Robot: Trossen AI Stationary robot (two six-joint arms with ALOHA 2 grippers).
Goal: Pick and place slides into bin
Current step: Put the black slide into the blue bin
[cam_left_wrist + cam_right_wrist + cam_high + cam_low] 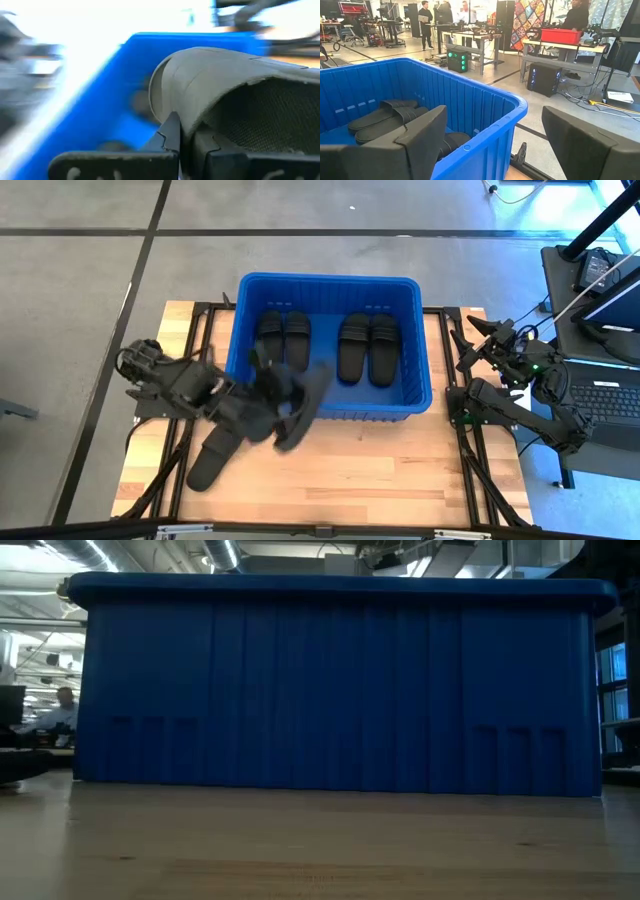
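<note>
Blue bin (420,340) already holds four slides (355,346); the left gripper (278,405), clamped on a fifth slide (305,405), carries it over the bin's near rim. One slide (212,456) lies on the table (380,470) beside the bin, and the right gripper (495,145) waits, fingers apart, at the bin's other side.

Bin (420,340): we see glossy blue plastic, ribbed walls, smooth rolled rim.
Slides (368,345): we see matt black, foam-like straps and soles.
Held slide (240,95): we note a woven-textured strap lining.
Table (380,470): we see pale wood with visible grain.
Left tool (182,145): matt black plastic.
</note>
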